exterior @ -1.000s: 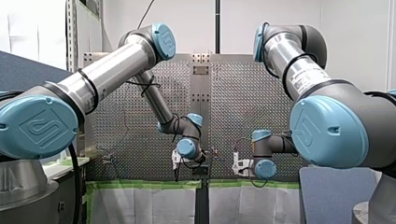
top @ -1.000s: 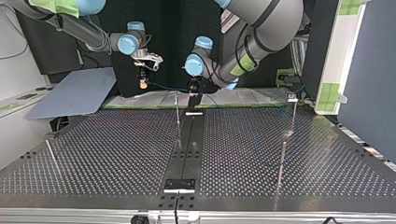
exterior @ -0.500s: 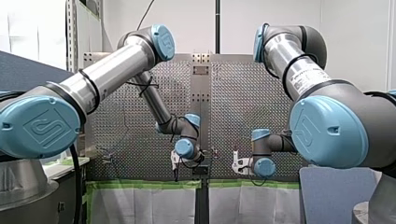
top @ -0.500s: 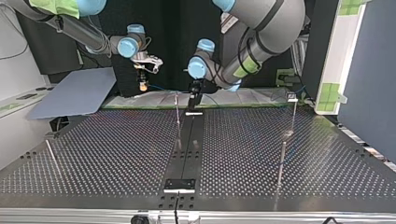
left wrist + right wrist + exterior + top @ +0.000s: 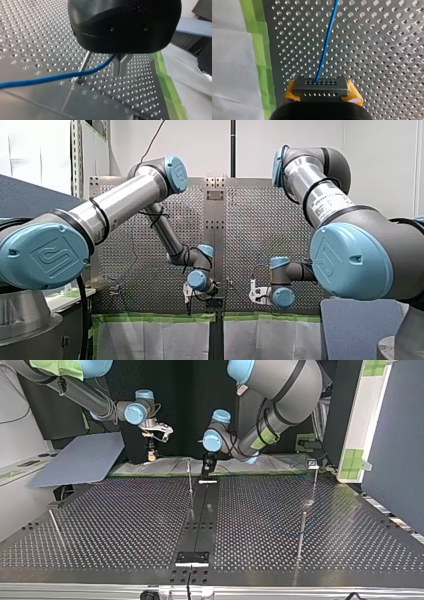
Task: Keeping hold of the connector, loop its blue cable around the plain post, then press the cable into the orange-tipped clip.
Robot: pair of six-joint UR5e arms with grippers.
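Both clamp: our right gripper [image 5: 322, 93] the grey perforated connector [image 5: 321, 86], left gripper [image 5: 120, 66] its blue cable [image 5: 50, 78], beside the thin metal post [image 5: 84, 66].

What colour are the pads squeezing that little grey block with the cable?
Yellow-orange. The right wrist view shows it best: the pads clamp the grey connector from both sides.

A perforated metal bench [image 5: 115, 525] carries a black strip [image 5: 200, 520] across its middle, from edge to edge. Green tape [image 5: 259, 50] lines one bench edge, with white sheeting [image 5: 232, 62] just beyond it. A blue-grey panel [image 5: 80, 462] lies off the bench corner at the top view's left.
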